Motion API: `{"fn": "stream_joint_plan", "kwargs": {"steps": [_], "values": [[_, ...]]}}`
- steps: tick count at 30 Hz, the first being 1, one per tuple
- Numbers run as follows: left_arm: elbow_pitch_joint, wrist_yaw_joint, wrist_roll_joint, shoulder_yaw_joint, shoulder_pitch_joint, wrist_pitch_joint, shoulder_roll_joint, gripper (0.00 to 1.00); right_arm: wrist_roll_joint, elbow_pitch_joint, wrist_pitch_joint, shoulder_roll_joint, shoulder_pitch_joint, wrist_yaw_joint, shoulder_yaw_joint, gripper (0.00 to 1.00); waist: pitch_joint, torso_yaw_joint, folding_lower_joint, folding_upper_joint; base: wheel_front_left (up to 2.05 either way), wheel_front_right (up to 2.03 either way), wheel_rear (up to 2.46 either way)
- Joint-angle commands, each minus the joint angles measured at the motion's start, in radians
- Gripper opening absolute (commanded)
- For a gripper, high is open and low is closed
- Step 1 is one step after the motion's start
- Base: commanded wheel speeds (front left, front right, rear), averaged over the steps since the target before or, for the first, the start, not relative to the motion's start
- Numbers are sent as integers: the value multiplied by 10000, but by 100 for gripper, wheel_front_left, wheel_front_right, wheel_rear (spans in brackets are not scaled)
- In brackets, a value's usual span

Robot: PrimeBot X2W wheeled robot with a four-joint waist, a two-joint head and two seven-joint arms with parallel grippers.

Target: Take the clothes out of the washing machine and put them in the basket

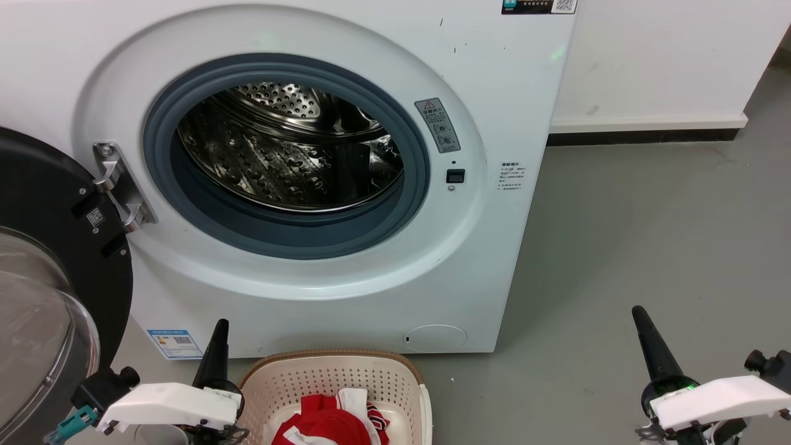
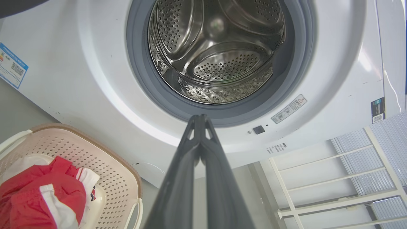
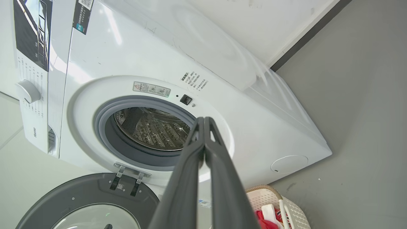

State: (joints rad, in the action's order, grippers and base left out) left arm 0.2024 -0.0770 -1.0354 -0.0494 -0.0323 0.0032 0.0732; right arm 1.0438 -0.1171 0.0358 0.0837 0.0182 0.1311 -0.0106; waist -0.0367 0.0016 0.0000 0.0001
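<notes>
The clothes (image 1: 327, 426) are found bundled in the basket (image 1: 334, 355), just beside the left gripper (image 1: 220, 326) on its inner side and well apart from the right gripper (image 1: 639, 315) — the left arm is judged the nearer. Both are drawn closed, finger against finger, nothing held; no garment is seen in the drum (image 1: 290, 161) of the washing machine (image 1: 494, 93) ahead.
</notes>
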Motion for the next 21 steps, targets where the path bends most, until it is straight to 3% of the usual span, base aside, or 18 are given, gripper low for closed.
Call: {"fn": "stream_joint_plan", "kwargs": {"steps": [1, 21], "values": [[-47, -55, -223, -74, -309, 44, -13, 0, 269, 18, -2, 48, -341, -1, -36, 0, 6, 0, 0, -1, 0, 0, 0], [129, -244, -2289, -299, -491, 461, -84, 0, 2432, -457, 147, 39, -704, -3, -236, 0, 127, -5, 0, -1, 0, 0, 0]]}}
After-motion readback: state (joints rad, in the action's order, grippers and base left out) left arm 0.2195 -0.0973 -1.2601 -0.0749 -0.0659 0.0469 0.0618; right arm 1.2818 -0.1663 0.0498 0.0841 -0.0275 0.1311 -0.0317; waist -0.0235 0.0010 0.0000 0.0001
